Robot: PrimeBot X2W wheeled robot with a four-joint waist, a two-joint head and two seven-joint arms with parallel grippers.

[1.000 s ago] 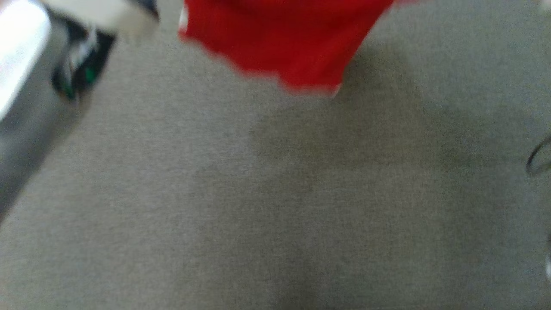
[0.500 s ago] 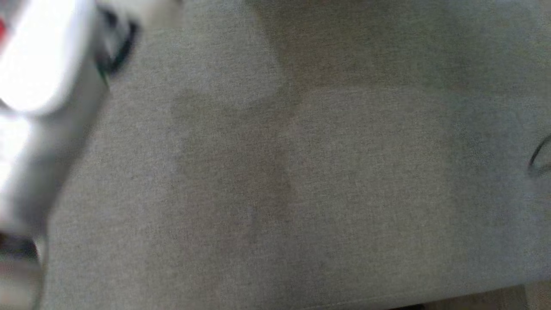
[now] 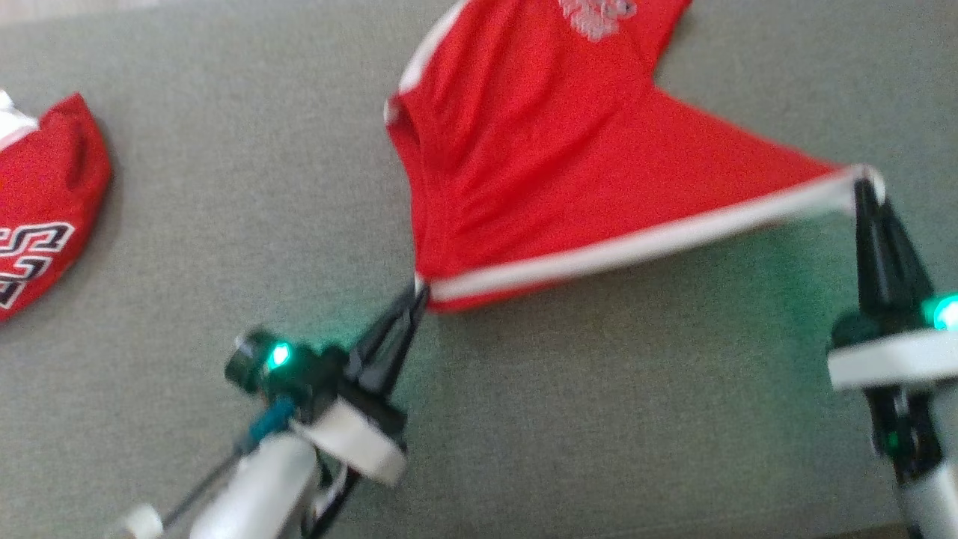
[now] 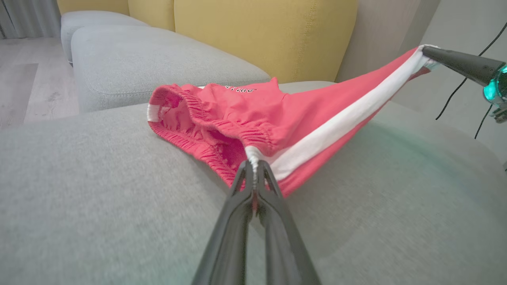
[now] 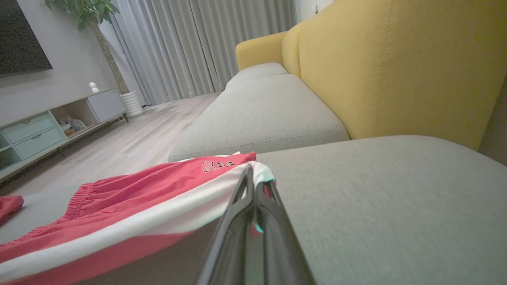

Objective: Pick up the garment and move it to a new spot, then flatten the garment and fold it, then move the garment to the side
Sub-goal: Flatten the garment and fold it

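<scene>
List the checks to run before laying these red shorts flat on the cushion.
1. Grip of left hand on shorts at the waistband corner: ok, shut on it.
2. Grip of right hand at the far end of the white stripe: ok, shut on it.
3. Stripe taut between both: ok.
4. Shorts flat: not ok, waistband gapes and bunches.
5. Bare cushion below for laying down: ok.
6. Gap to the other red garment: ok, apart.

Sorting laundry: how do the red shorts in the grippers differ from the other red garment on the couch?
The red shorts are stretched between the left gripper and right gripper; the other red garment lies slack, untouched. The shorts' print is small; the other's lettering is large. Both are red.
</scene>
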